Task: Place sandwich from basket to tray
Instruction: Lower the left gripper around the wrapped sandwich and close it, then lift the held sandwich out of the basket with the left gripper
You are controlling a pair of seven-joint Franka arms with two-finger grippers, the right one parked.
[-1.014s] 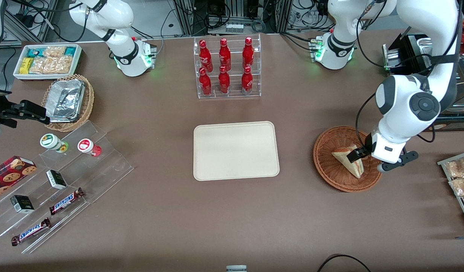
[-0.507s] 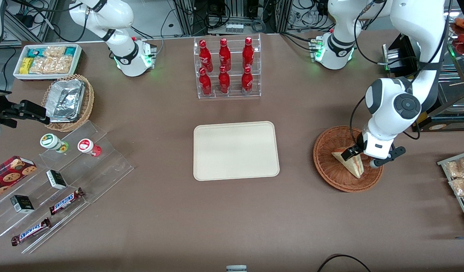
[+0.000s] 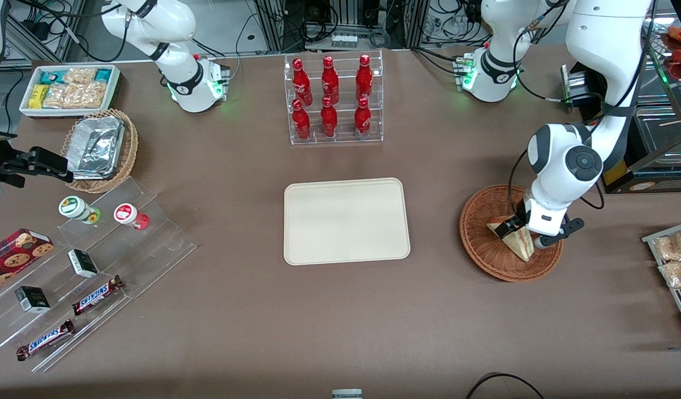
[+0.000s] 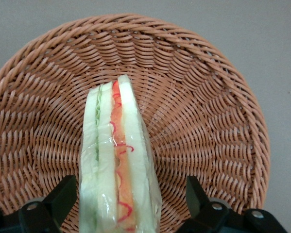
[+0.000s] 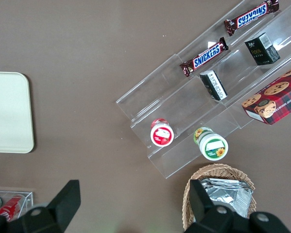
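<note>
The sandwich [image 4: 117, 160] is seen standing on edge in the basket [image 4: 203, 97], which lies toward the working arm's end of the table, well apart from the tray [image 3: 346, 220] at the table's middle. The gripper [image 3: 522, 234] is being lowered toward the basket, and its fingers [image 4: 62, 196] are spread to either side of the wedge, with a gap visible on each flank, so nothing is gripped yet. The sandwich is judged to be light and soft: the bread would be crushed by a hard squeeze, and the clear wrap is likely to be slippery. A hold across the two broad bread faces, low on the wedge where it is thickest, appears best, with only gentle pressure applied. The filling edge, red and green, is turned toward the wrist camera. The tray is bare.
</note>
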